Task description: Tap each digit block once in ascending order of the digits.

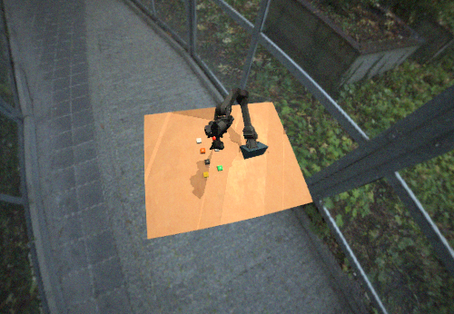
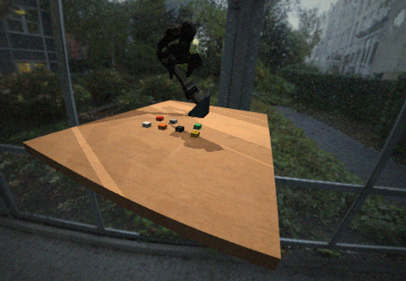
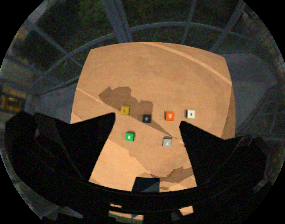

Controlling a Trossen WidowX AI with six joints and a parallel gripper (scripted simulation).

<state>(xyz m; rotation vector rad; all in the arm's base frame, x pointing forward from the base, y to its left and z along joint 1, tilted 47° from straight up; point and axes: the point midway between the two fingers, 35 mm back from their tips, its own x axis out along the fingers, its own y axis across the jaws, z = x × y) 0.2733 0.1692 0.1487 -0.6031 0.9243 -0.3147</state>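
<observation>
Seven small blocks lie apart on the table: white (image 1: pixel 199 141) (image 2: pixel 146 124) (image 3: pixel 191 114), orange (image 1: pixel 202 151) (image 2: pixel 162 127) (image 3: pixel 170 116), black (image 1: pixel 207 161) (image 2: pixel 179 128) (image 3: pixel 147 118), yellow (image 1: pixel 205 174) (image 2: pixel 195 134) (image 3: pixel 125 110), green (image 1: pixel 220 168) (image 2: pixel 197 126) (image 3: pixel 130 136), grey (image 2: pixel 173 121) (image 3: pixel 167 142) and red (image 1: pixel 214 138) (image 2: pixel 160 118). The red one is hidden in the wrist view. The digits are too small to read. My gripper (image 2: pixel 180 75) (image 3: pixel 148 120) is open and empty, high above the table, touching no block.
The wooden table (image 1: pixel 172 213) (image 2: pixel 227 203) (image 3: pixel 153 65) bears the blocks. The dark arm base (image 1: pixel 254 151) (image 2: pixel 200 109) (image 3: pixel 146 184) stands beside them, nearest the green and grey blocks. The arm's shadow falls around the yellow block.
</observation>
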